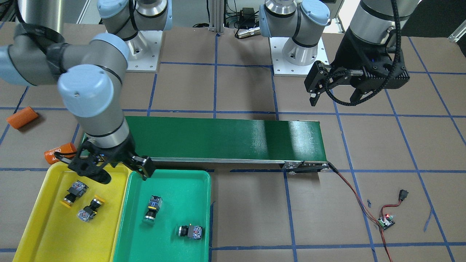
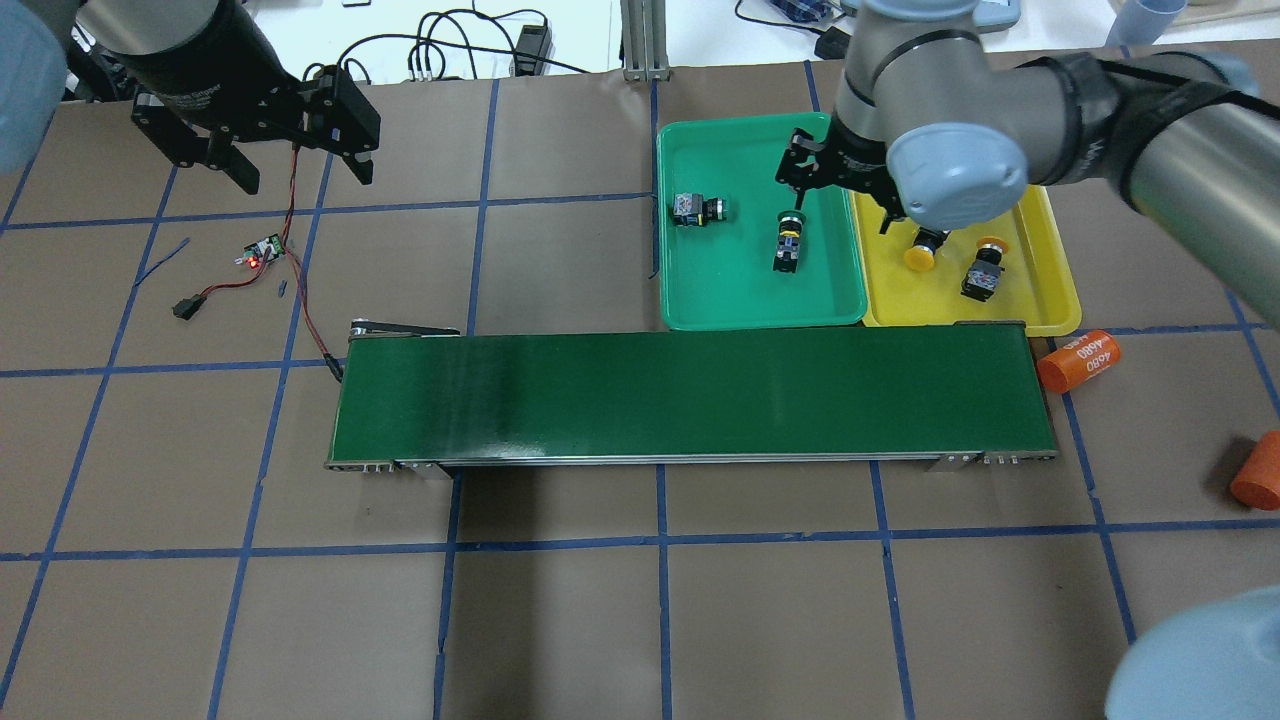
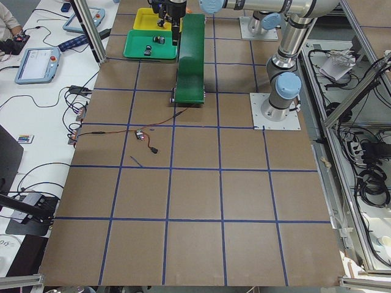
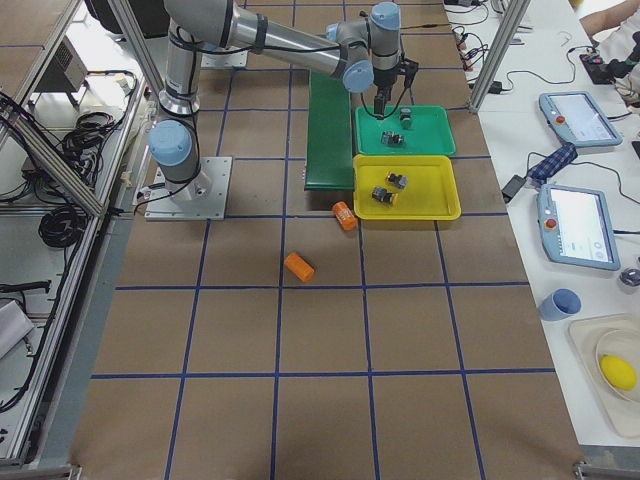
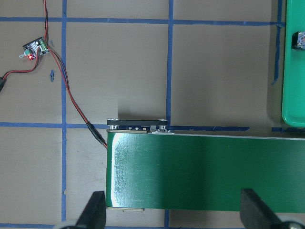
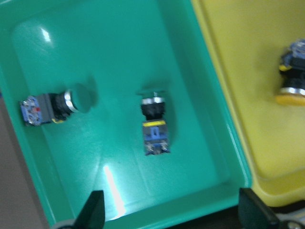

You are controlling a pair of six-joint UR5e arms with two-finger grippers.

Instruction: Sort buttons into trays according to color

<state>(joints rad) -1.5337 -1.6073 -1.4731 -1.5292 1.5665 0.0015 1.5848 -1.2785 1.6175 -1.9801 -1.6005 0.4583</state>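
Observation:
Two green buttons (image 1: 152, 207) (image 1: 191, 231) lie on their sides in the green tray (image 1: 182, 189). Two yellow buttons (image 1: 72, 193) (image 1: 91, 209) lie in the yellow tray (image 1: 47, 225) beside it. My right gripper (image 1: 116, 171) is open and empty, above the edge where the two trays meet. The right wrist view shows both green buttons (image 6: 55, 102) (image 6: 155, 124) and one yellow button (image 6: 291, 81) below it. My left gripper (image 1: 333, 98) is open and empty, high above the other end of the conveyor.
A long dark green conveyor belt (image 2: 690, 395) runs across the middle, its one end against the trays. Two orange cylinders (image 2: 1078, 360) (image 2: 1258, 470) lie on the robot's right. A small circuit board (image 2: 262, 250) with red wires lies past the conveyor's other end.

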